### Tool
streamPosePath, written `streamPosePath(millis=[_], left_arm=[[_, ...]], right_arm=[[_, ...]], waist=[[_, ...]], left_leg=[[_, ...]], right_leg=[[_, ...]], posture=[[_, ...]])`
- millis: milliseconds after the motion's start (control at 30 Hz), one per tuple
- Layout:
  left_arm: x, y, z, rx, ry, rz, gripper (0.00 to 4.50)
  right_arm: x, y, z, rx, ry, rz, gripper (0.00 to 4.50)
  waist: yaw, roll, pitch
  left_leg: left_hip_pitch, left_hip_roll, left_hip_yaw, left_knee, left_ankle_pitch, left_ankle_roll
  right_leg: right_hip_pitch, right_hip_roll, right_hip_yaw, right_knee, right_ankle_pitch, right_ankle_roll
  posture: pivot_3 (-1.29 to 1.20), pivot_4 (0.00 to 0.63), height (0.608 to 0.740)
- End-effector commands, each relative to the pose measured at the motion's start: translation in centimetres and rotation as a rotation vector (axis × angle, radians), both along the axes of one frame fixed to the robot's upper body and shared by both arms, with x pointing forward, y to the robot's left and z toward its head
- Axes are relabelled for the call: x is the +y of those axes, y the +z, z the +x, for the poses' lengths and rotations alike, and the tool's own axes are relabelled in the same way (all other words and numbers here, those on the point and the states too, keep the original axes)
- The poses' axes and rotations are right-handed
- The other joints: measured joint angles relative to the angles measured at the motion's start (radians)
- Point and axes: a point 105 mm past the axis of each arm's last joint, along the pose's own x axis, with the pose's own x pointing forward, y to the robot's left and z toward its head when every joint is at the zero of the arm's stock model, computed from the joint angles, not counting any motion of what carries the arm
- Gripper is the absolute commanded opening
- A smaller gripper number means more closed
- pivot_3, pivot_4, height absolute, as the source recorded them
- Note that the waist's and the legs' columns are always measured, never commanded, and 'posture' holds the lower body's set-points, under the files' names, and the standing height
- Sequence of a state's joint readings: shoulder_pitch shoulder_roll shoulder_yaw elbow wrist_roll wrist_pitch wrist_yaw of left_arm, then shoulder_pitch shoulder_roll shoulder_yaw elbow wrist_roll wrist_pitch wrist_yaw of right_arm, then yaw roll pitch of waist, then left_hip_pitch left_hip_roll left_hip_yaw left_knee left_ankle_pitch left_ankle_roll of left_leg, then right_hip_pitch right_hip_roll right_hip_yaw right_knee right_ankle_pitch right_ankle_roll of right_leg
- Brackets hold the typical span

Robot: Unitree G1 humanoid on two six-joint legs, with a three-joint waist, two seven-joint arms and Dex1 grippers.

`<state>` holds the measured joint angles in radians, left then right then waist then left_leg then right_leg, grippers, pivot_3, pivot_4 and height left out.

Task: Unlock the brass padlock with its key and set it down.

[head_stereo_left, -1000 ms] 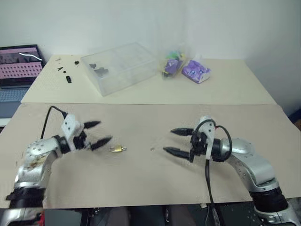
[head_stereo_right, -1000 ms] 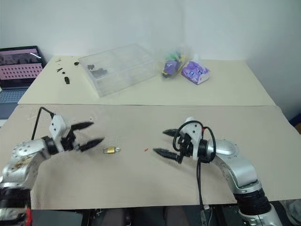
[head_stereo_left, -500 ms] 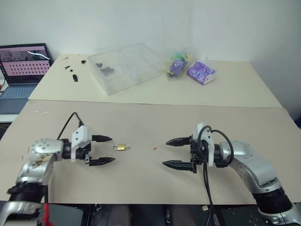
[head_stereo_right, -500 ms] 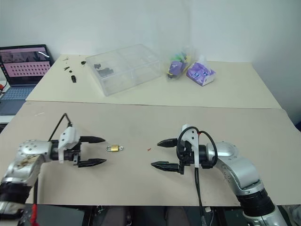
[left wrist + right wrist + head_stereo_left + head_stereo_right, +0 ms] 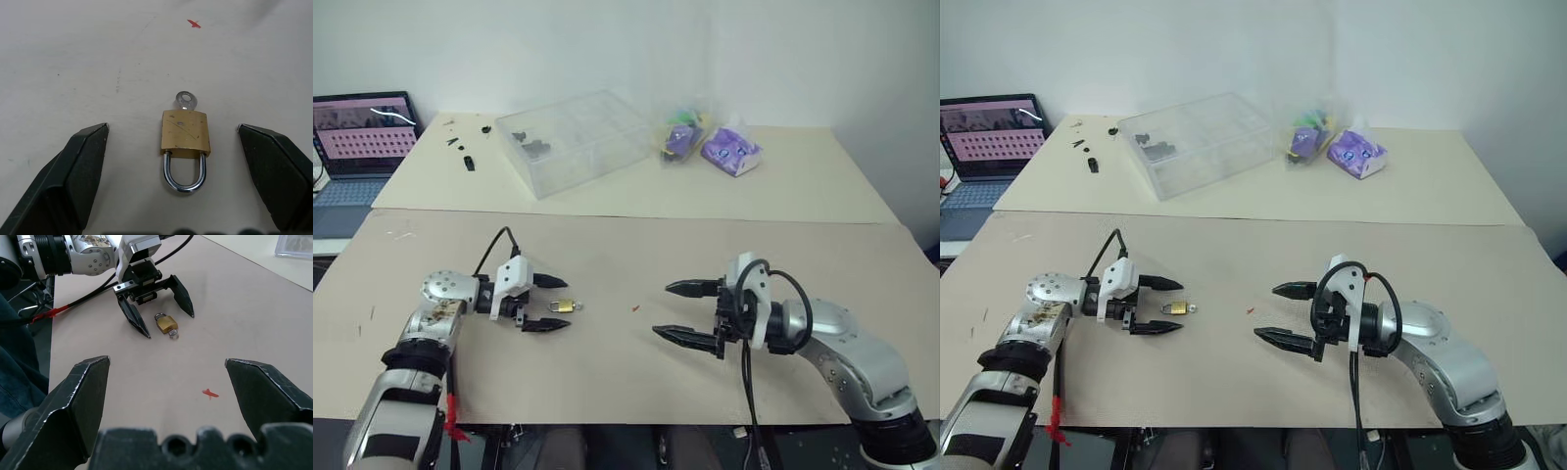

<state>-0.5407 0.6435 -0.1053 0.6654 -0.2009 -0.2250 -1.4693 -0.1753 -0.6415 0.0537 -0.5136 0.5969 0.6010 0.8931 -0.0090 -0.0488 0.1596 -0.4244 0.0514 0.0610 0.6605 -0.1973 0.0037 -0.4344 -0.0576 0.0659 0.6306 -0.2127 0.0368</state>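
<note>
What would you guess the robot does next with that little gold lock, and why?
Probably the left tool eases a little further forward and closes on the small brass padlock with the silver shackle. Its two black fingers stand open on either side of the lock, which lies flat on the tan table between them, untouched, with the silver key in its base.

Brass padlock (image 5: pixel 185 134) lies flat on the tan table (image 5: pixel 626 255), silver shackle closed and pointing at 6 o'clock toward my wrist; key head protrudes at 12 o'clock.
</note>
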Motion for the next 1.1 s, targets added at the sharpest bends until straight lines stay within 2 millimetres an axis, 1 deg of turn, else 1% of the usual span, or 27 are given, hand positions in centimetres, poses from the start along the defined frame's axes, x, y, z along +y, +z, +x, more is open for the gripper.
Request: streamPosePath(millis=[33, 133, 200, 233, 300, 333, 467, 533, 733, 800, 867, 933, 1000, 1033, 1100], left_arm=[[0.1, -1.4, -0.5, 0.046, -0.025, 0.043, 4.50], [-0.1, -1.4, -0.5, 0.045, -0.029, 0.035, 4.50], [-0.3, -1.4, -0.4, 0.041, -0.031, 0.030, 3.98], [-0.3, -1.4, -0.4, 0.040, -0.031, 0.029, 3.83], [-0.4, -1.4, -0.4, 0.038, -0.031, 0.027, 3.20], [-0.4, -1.4, -0.3, 0.037, -0.031, 0.027, 2.77], [-0.6, -1.4, -0.4, 0.032, -0.033, 0.022, 1.29], [-0.7, -1.4, -0.3, 0.030, -0.032, 0.022, 0.86], [-0.8, -1.4, 0.0, 0.030, -0.020, 0.023, 0.85], [-0.9, -1.3, 0.2, 0.021, -0.010, 0.019, 0.85], [-1.1, -0.9, 0.4, 0.014, -0.004, 0.013, 0.85], [-1.2, 0.4, 1.1, -0.019, 0.015, 0.000, 0.85], [-1.5, 2.2, 1.6, -0.071, 0.009, -0.007, 0.85], [-1.7, 3.1, 1.7, -0.092, -0.001, -0.006, 0.85], [-2.2, 5.5, 1.8, -0.110, -0.012, -0.039, 0.85]], right_arm=[[-0.4, 1.4, 0.0, -0.059, -0.022, 0.015, 4.42], [-0.5, 1.5, 0.3, -0.067, -0.037, 0.012, 4.42], [-0.6, 1.5, 0.5, -0.073, -0.045, 0.009, 4.50], [-0.6, 1.5, 0.6, -0.075, -0.049, 0.008, 4.50], [-0.6, 1.4, 0.8, -0.081, -0.054, 0.002, 4.50], [-0.6, 1.4, 0.8, -0.082, -0.055, 0.001, 4.50], [-0.9, 1.5, 1.2, -0.092, -0.075, -0.006, 4.50], [-1.1, 1.5, 1.4, -0.094, -0.083, -0.011, 4.50], [-1.2, 1.2, 1.7, -0.101, -0.104, -0.029, 4.50], [-1.1, 1.0, 2.0, -0.117, -0.123, -0.049, 4.50], [-1.3, 0.5, 3.0, -0.182, -0.179, -0.122, 4.50], [-1.4, -0.2, 3.4, -0.270, -0.195, -0.249, 4.50], [-1.4, -0.8, 3.1, -0.360, -0.157, -0.369, 4.50], [-1.3, -0.8, 3.1, -0.411, -0.144, -0.409, 4.50], [-1.1, -0.4, 3.1, -0.543, -0.115, -0.497, 4.50]], waist=[[-0.001, 0.000, 0.000], [-0.001, 0.000, 0.000], [-0.001, 0.000, 0.000], [-0.001, 0.000, 0.000], [-0.002, 0.000, -0.001], [-0.002, 0.000, -0.001], [-0.003, 0.000, -0.001], [-0.003, 0.000, -0.001], [-0.001, 0.001, -0.001], [-0.001, 0.001, -0.001], [0.001, 0.001, -0.001], [0.002, 0.001, -0.001], [0.007, 0.001, -0.001], [0.008, 0.001, -0.001], [0.007, 0.001, -0.001]], left_leg=[[0.000, 0.000, 0.000, 0.000, 0.000, 0.000], [0.001, 0.000, 0.000, 0.000, 0.000, 0.000], [0.001, 0.000, 0.000, 0.000, 0.000, 0.000], [0.001, 0.000, 0.000, 0.000, 0.000, 0.000], [0.001, 0.000, 0.000, 0.000, 0.000, 0.000], [0.001, 0.000, 0.000, 0.000, 0.000, 0.000], [0.001, 0.000, 0.000, 0.000, 0.000, 0.000], [0.001, 0.000, 0.000, 0.000, 0.000, 0.000], [0.002, 0.000, 0.000, 0.000, 0.000, 0.000], [0.002, 0.000, 0.000, 0.000, 0.000, 0.000], [0.002, 0.000, 0.000, 0.000, 0.000, 0.000], [0.002, -0.001, 0.000, 0.000, 0.000, 0.000], [0.001, -0.001, 0.000, 0.000, 0.000, 0.001], [0.001, -0.001, 0.000, 0.000, 0.000, 0.001], [-0.002, -0.001, 0.000, 0.001, 0.001, 0.001]], right_leg=[[0.000, 0.000, 0.000, 0.000, -0.001, -0.001], [0.002, 0.000, 0.000, 0.000, -0.001, -0.002], [0.002, 0.000, 0.000, 0.000, -0.001, -0.002], [0.002, 0.000, 0.000, 0.000, -0.001, -0.002], [0.002, 0.000, 0.000, 0.000, -0.001, -0.001], [0.002, 0.000, 0.000, 0.000, -0.001, -0.001], [0.002, 0.000, 0.000, 0.000, 0.001, 0.002], [0.002, 0.000, 0.000, 0.000, 0.001, 0.002], [0.002, 0.000, 0.000, 0.000, 0.000, 0.000], [0.002, 0.000, 0.000, 0.000, 0.000, 0.000], [0.002, 0.000, 0.000, 0.000, 0.000, 0.000], [0.003, 0.000, 0.000, 0.000, -0.002, -0.001], [0.002, -0.001, 0.000, 0.000, -0.004, 0.003], [0.001, -0.001, 0.000, 0.000, -0.005, 0.004], [-0.001, -0.001, 0.000, 0.000, -0.005, 0.004]], posture=[[0.00, 0.150, 0.740], [0.00, 0.150, 0.740], [0.00, 0.150, 0.740], [0.00, 0.150, 0.740], [0.00, 0.150, 0.740], [0.00, 0.150, 0.740], [0.00, 0.150, 0.740], [0.00, 0.150, 0.740], [0.00, 0.150, 0.740], [0.00, 0.150, 0.740], [0.00, 0.150, 0.740], [0.00, 0.150, 0.740], [0.00, 0.150, 0.740], [0.00, 0.150, 0.740], [0.00, 0.150, 0.740]])
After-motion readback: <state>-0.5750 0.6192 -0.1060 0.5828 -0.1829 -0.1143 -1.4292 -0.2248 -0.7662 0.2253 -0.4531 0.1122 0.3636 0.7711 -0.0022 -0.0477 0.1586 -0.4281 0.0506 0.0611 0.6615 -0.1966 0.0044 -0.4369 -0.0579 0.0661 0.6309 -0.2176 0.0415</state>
